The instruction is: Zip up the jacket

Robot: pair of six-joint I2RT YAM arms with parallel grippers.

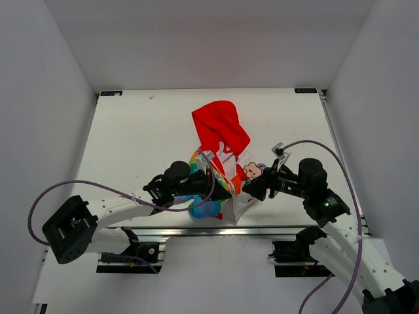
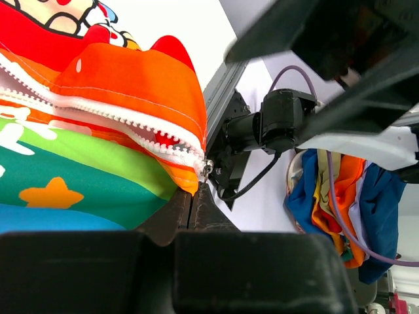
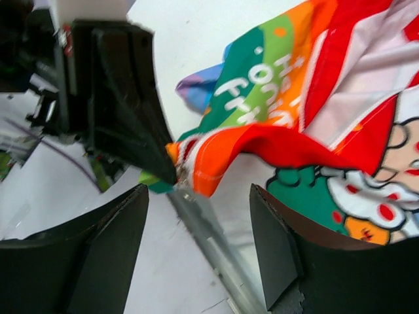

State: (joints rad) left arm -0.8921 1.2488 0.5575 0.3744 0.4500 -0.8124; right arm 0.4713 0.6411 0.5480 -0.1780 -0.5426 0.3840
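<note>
Jacket (image 1: 219,131), one, left claw (image 2: 194,199) pinching hem, right claw (image 3: 196,199) spread

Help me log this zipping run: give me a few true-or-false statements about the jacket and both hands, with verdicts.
1. The left hand is shut on the jacket at the bottom end of the zip. True.
2. The right hand grips the jacket. False: its jaws stand open and clamp nothing.
3. The zip is closed all the way. False: in the left wrist view its two rows of teeth stand apart above the bottom end.
4. Seen from above, the red hood lies at the jacket's far end. True.
</note>
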